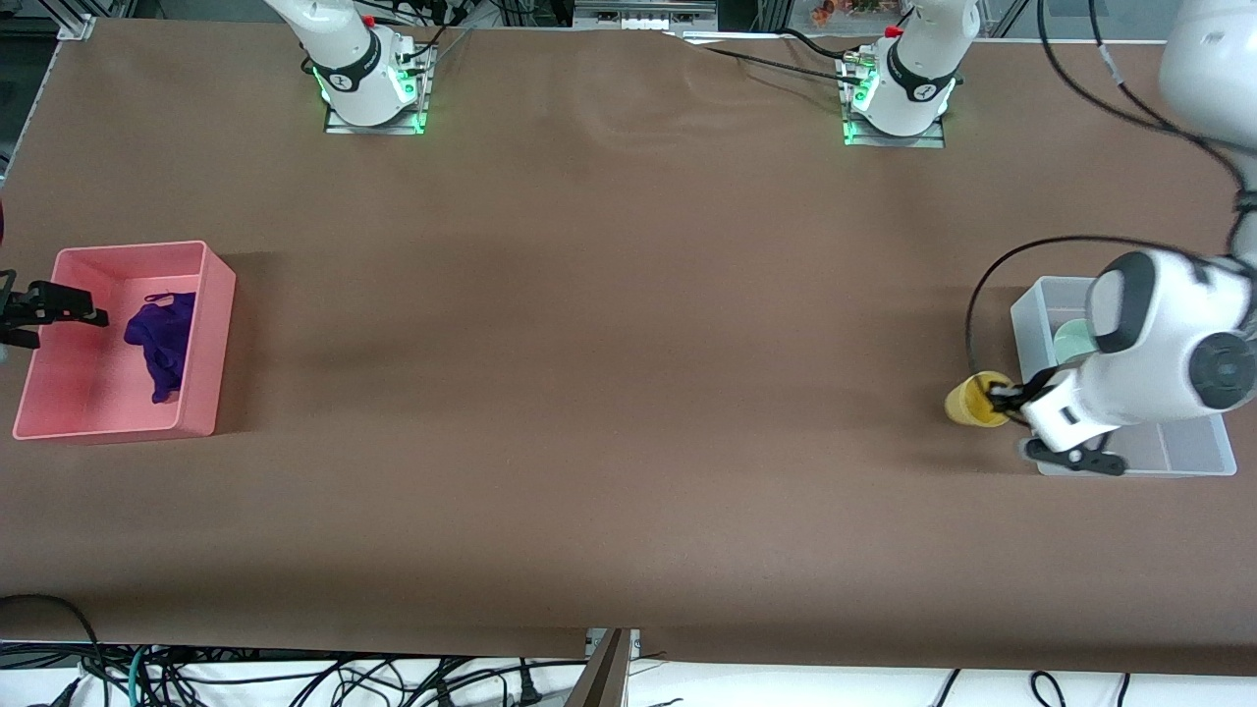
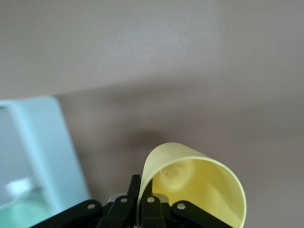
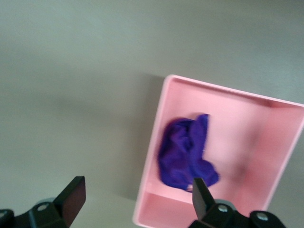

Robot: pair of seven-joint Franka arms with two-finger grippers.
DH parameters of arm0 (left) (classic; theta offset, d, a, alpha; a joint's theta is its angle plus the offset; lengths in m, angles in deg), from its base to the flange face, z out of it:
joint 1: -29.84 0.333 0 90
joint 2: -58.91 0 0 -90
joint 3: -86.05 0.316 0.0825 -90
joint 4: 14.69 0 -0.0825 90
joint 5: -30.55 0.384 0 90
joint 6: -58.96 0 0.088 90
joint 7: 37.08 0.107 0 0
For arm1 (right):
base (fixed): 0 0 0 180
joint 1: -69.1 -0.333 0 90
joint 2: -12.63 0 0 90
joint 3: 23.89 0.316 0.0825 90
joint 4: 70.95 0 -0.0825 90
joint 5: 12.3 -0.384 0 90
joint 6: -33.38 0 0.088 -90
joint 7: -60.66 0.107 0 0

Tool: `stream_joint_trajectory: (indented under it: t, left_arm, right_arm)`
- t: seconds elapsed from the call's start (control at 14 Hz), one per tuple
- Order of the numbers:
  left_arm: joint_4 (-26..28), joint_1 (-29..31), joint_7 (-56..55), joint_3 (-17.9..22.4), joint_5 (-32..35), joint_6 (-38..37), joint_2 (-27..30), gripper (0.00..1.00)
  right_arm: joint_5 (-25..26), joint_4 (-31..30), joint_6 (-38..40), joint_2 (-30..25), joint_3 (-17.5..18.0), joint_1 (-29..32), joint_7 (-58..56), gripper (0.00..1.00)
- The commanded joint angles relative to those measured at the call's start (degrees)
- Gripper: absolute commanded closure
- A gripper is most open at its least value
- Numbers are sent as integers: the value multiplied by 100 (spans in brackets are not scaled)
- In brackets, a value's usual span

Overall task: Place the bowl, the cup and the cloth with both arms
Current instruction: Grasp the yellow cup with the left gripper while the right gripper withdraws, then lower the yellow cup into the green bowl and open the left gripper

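Sideways, cup [image 1: 974, 398] wall pinched between left jaws

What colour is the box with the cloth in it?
Pink. The box shows best in the front view, cloth inside.

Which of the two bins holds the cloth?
The pink bin at the right arm's end holds the purple cloth; the clear bin holds the green bowl.

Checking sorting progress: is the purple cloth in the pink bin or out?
In: the cloth lies crumpled inside the pink bin, released, with the right claw open above.
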Motion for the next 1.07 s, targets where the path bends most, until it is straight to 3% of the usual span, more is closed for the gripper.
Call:
stream_joint_trajectory:
  t: [0.0,0.21,0.43,0.71,0.86,1.0]
  left_arm:
    - [-206,191,791,41,62,-927,415,100]
    - [48,849,1652,24,393,-1141,602,100]
    - [407,1403,2391,15,746,-599,602,100]
    - [1610,2168,2797,-3,800,1034,663,100]
    - [2226,2459,2815,-3,800,2027,646,100]
    - [2518,2548,2807,-3,791,2505,576,100]
  right_arm:
    - [-27,-47,441,-542,600,25,1190,1]
    - [288,-47,705,-894,1470,16,2745,1]
    - [333,-73,785,-1088,1902,-71,3005,1]
    - [922,-65,768,-1202,2140,-230,2953,1]
    - [879,-47,671,-1360,1896,-204,2979,1]
    - [843,-47,679,-1527,1763,-204,2979,0]
